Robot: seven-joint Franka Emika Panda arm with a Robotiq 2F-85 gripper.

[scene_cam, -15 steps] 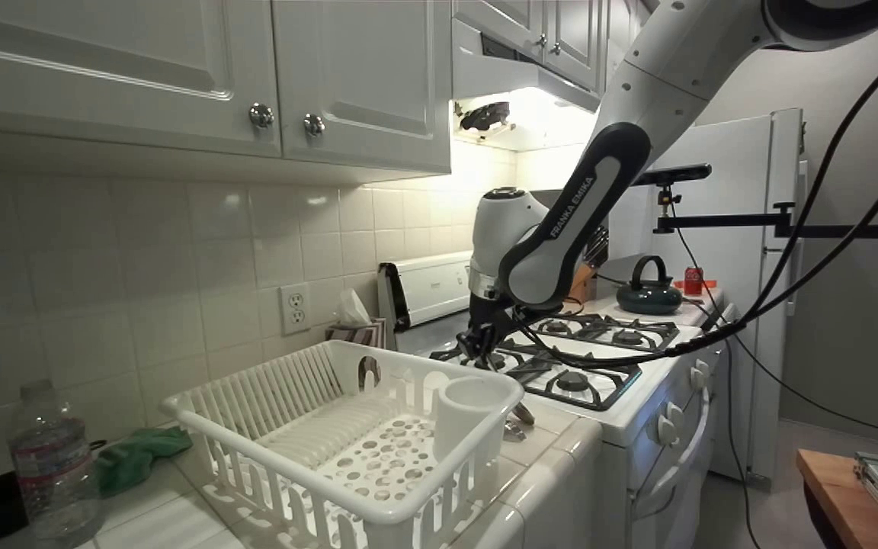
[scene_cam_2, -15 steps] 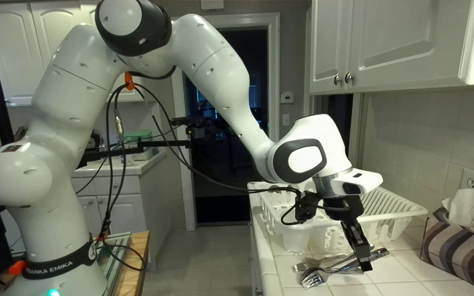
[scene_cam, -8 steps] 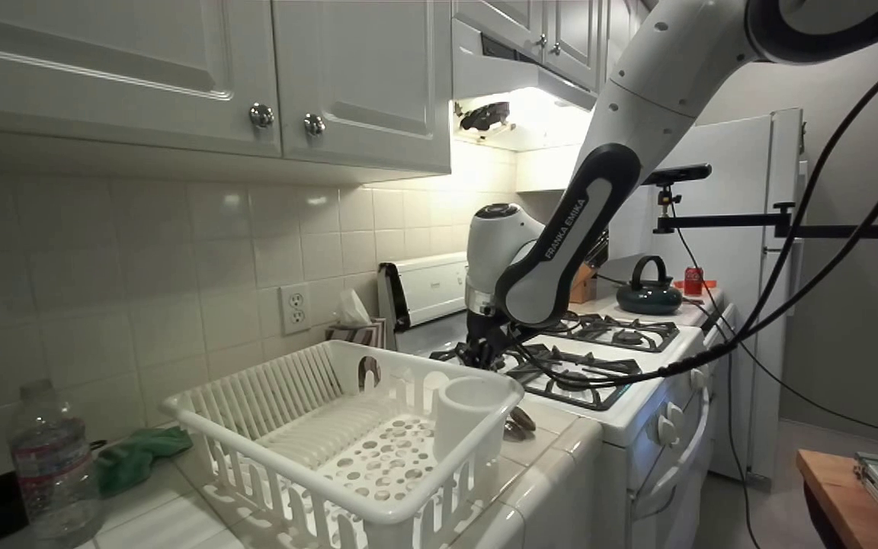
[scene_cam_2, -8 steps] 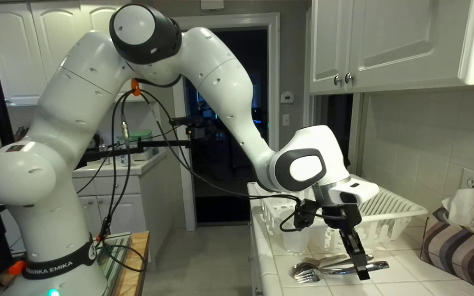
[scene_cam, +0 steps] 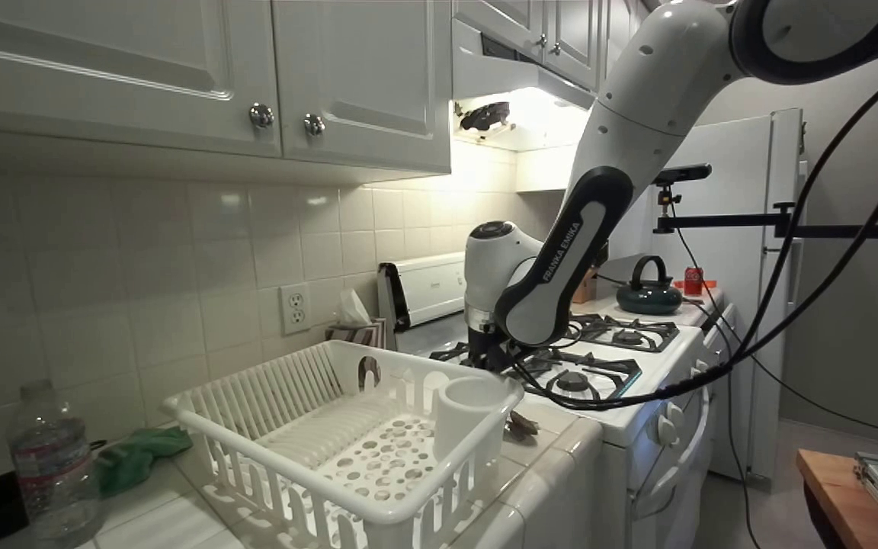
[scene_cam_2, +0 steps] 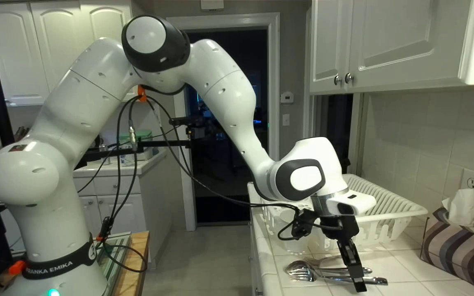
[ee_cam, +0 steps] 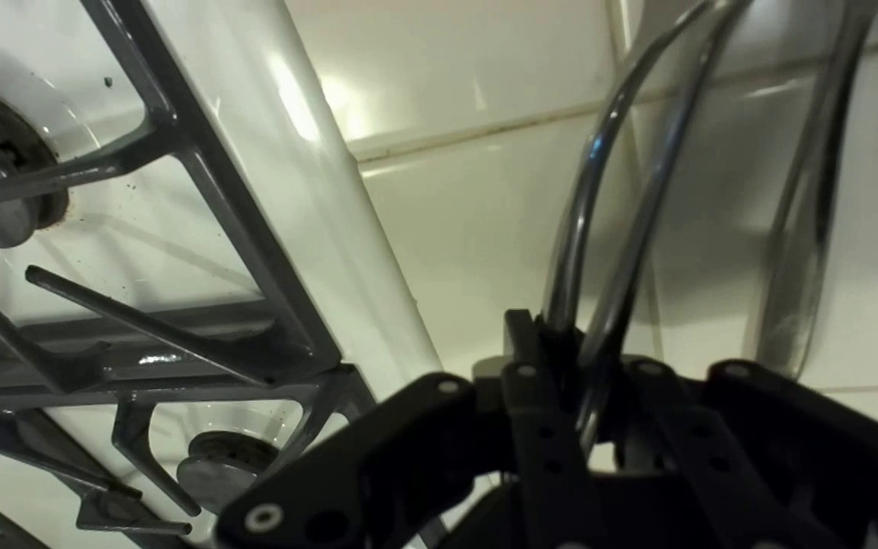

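The fingers (ee_cam: pixel 542 427) are drawn nearly together, pinching the slim handles of a fork (scene_cam_2: pixel 309 274) and a spoon (scene_cam_2: pixel 297 266), whose heads point toward the front edge of the tiled bench (scene_cam_2: pixel 401 267). Whether the pair touches the bench cannot be told. Another metal utensil (ee_cam: pixel 797 297) lies just beside them. The stove (ee_cam: pixel 325 191) borders one side edge; a white dish rack (scene_cam: pixel 279 460) and, at the rear edge, a striped tissue box (scene_cam_2: pixel 453 253) stand near.
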